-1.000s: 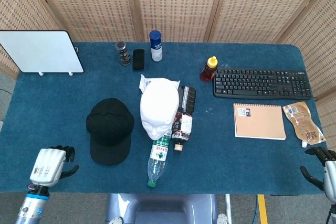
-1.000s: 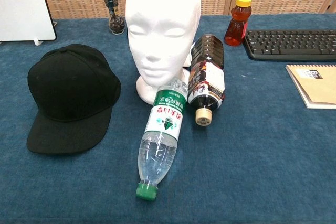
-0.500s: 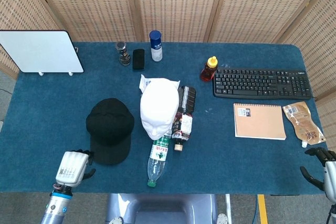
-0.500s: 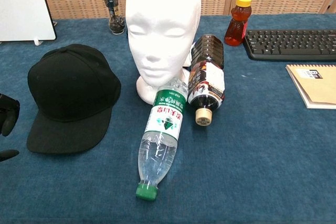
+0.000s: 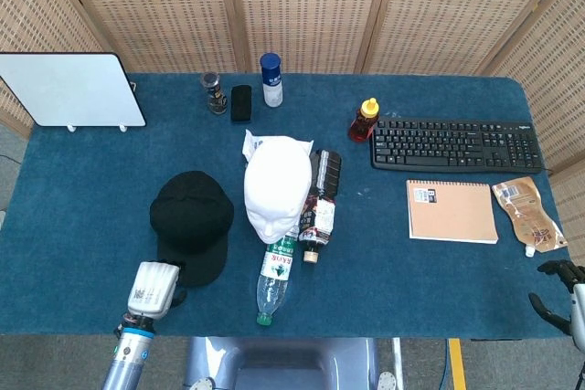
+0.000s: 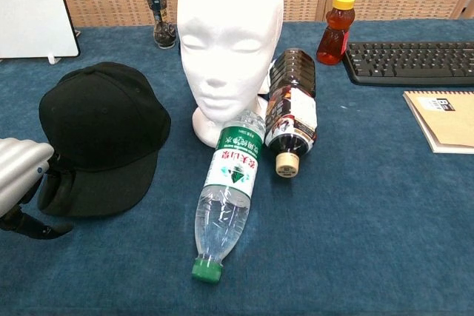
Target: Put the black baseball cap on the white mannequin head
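The black baseball cap (image 5: 190,224) lies flat on the blue table, brim toward the front edge, also in the chest view (image 6: 104,135). Right beside it stands the white mannequin head (image 5: 277,187), upright and facing the front (image 6: 229,35). My left hand (image 5: 155,286) is at the cap's front left corner; in the chest view its dark fingers (image 6: 52,183) overlap the edge of the brim while the thumb lies apart on the cloth. It holds nothing that I can see. My right hand (image 5: 559,289) sits at the table's front right corner, fingers spread and empty.
A clear water bottle (image 6: 226,201) lies in front of the mannequin head, and a dark sauce bottle to the right of it. Honey bottle (image 5: 364,120), keyboard (image 5: 455,144), notebook (image 5: 452,211) and pouch (image 5: 526,212) are on the right. A whiteboard (image 5: 71,89) stands at the back left.
My left hand has moved right along the front edge, from the table's left corner to the cap's brim. The right hand has hardly moved.
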`<state>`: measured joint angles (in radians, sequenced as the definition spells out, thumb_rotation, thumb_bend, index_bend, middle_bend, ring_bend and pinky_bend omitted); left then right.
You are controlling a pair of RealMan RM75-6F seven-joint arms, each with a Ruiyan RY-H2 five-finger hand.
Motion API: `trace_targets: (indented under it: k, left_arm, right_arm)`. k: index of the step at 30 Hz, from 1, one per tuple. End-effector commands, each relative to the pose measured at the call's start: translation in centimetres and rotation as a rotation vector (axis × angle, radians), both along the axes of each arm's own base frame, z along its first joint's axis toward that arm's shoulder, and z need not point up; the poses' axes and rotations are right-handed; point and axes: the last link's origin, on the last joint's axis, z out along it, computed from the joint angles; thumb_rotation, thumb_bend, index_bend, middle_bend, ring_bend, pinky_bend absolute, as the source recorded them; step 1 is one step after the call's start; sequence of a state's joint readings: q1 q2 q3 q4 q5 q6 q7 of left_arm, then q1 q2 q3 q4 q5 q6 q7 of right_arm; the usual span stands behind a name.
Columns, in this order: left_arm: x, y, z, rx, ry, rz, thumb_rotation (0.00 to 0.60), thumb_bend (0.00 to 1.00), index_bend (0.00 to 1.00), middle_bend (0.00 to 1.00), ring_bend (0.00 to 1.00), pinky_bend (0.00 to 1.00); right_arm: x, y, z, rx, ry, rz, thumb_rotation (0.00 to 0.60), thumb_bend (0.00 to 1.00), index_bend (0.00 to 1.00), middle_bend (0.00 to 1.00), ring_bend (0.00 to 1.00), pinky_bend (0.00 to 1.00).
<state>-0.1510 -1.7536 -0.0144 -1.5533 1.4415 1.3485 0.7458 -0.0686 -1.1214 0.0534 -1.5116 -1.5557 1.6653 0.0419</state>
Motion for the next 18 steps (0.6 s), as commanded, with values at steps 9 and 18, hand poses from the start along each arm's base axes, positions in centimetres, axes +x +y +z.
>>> trace_targets:
  k: [9, 18]
  left_arm:
    - [0.4, 0.7, -1.5, -0.011, -0.003, 0.005, 0.6, 0.14, 0.64, 0.69, 0.65, 0.72]
    - [0.4, 1.3, -1.7, 0.004, -0.012, 0.014, 0.6, 0.14, 0.64, 0.69, 0.65, 0.72]
  right_arm:
    - [-0.3, -0.1, 0.1, -0.005, 0.0, -0.008, 0.6, 0.23, 0.4, 0.46, 0.5, 0.58]
    - [-0.5, 0.0, 0.0, -0.006, 0.001, -0.016, 0.6, 0.23, 0.4, 0.46, 0.5, 0.58]
